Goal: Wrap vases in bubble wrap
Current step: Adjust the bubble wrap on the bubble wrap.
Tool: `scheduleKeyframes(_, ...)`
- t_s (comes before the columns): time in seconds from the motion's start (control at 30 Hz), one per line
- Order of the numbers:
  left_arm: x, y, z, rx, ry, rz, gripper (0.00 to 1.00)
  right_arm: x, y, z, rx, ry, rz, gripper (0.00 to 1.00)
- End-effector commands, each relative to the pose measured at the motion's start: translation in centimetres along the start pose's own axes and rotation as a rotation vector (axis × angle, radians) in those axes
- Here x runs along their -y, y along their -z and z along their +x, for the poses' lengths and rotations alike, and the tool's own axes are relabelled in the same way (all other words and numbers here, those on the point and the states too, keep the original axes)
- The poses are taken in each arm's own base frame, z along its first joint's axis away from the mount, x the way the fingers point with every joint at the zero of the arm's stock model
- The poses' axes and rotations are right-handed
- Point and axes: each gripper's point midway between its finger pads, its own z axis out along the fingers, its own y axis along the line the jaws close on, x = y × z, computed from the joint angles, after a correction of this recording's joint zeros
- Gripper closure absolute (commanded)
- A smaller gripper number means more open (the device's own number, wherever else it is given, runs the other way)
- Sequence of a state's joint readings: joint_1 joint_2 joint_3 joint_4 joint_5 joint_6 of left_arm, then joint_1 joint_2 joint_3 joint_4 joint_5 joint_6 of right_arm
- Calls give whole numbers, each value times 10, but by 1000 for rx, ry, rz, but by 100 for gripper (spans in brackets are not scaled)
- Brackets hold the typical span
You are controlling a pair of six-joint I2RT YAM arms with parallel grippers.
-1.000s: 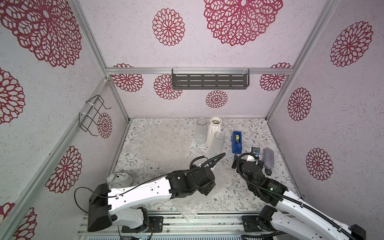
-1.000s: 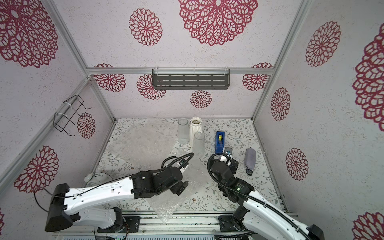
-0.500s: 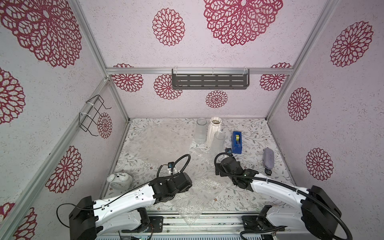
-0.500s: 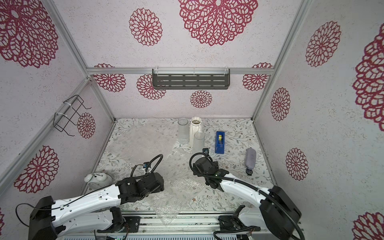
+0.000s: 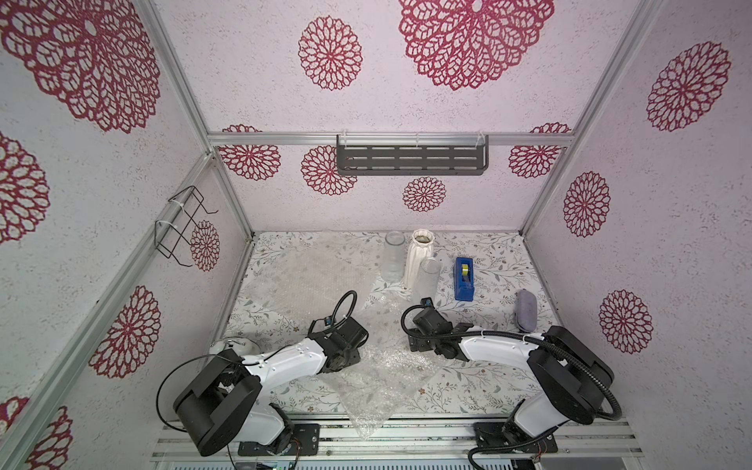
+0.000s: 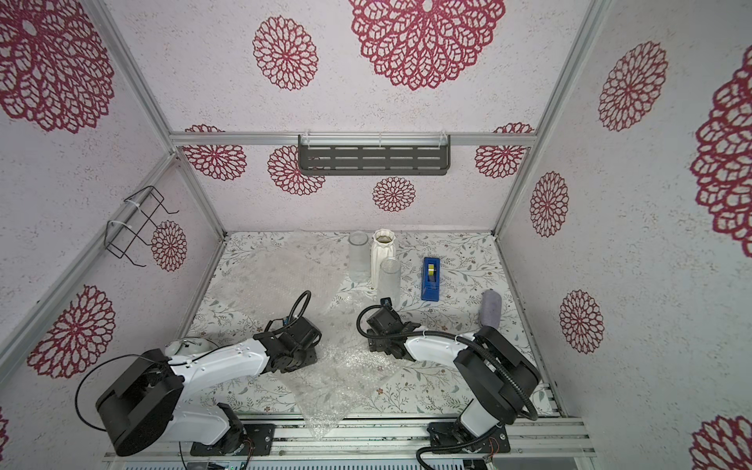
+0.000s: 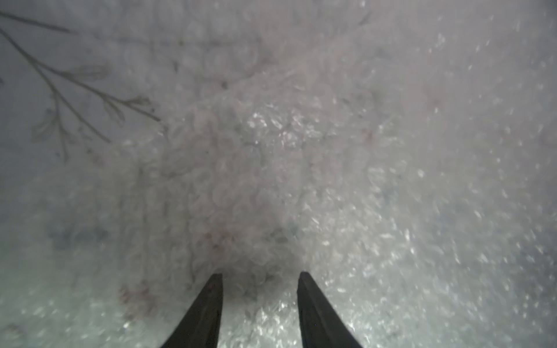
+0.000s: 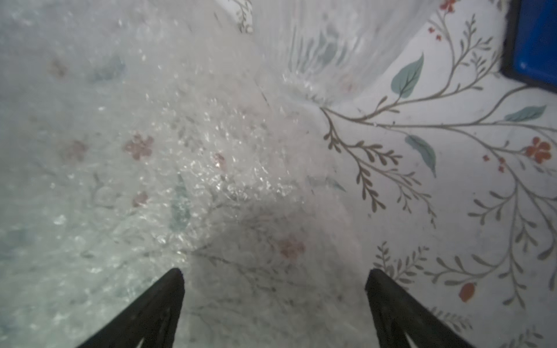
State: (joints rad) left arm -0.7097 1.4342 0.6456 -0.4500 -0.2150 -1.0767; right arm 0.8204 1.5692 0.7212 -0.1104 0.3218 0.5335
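Observation:
Three vases stand at the back: a clear glass cylinder (image 5: 393, 257), a white ribbed vase (image 5: 418, 257) and a second clear cylinder (image 5: 429, 280) in front of them. One bubble wrap sheet (image 5: 386, 376) lies crumpled at the front centre and hangs over the table edge. Another sheet (image 5: 303, 278) lies flat at the back left. My left gripper (image 7: 260, 275) is down on the front sheet's left side, jaws partly apart, with wrap (image 7: 271, 150) spread out beneath the tips. My right gripper (image 8: 274, 274) stands wide open over that sheet's right edge (image 8: 180, 165).
A blue tape dispenser (image 5: 465, 278) lies right of the vases and shows in the right wrist view's corner (image 8: 536, 39). A grey oblong object (image 5: 525, 311) lies near the right wall. A white round object (image 5: 236, 346) sits front left by the left arm. The floral tablecloth (image 8: 437, 195) is bare right of the sheet.
Both arms have dropped low onto the front bubble wrap sheet. The left gripper has pulled back to the left, and the right gripper has swung left from near the tape dispenser.

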Motion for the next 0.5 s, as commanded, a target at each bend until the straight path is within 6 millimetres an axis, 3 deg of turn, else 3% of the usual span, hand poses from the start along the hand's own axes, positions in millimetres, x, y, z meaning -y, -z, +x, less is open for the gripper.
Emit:
scheduleKeyframes(0.0,-8,-10,-25,24,-80,-46,55,-7,6,16,-35,-15,-48,3)
scheduleKeyframes(0.03,-11,-13,-37,32,-83,-58,50,-12,6,20,-48,-23,-76,3)
scheduleKeyframes(0.13,-24,-21,-71,43,-94,-139,49,-38,8,29,-75,-37,-170,4)
scheduleKeyframes(0.27,-20,-27,-121,97,-95,-143,48,-58,17,26,-50,-20,-176,5)
scheduleKeyframes(0.4,3,-4,-166,167,-129,-111,43,-74,30,15,-7,1,-182,4)
scheduleKeyframes(0.47,11,15,-172,195,-134,-93,40,-71,37,6,29,-5,-155,4)
